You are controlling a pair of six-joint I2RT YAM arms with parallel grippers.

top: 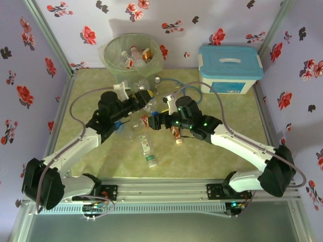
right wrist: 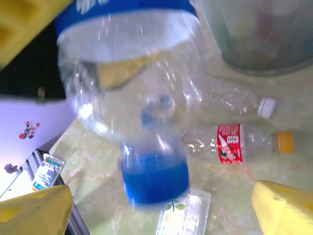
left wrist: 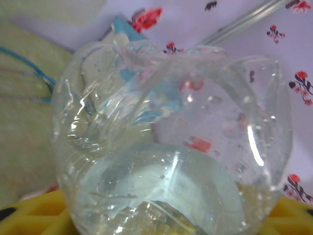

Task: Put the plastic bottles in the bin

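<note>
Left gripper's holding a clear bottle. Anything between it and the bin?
Nothing visible above the table. Between the clear bottle and the bin only loose bottles lie at the bin's foot, likely below a lifted path.

Clear plastic bottle (left wrist: 166, 147) at frame centre is glinting glossy and creased, while the table (top: 227, 146) is showing a matt, mottled surface.
</note>
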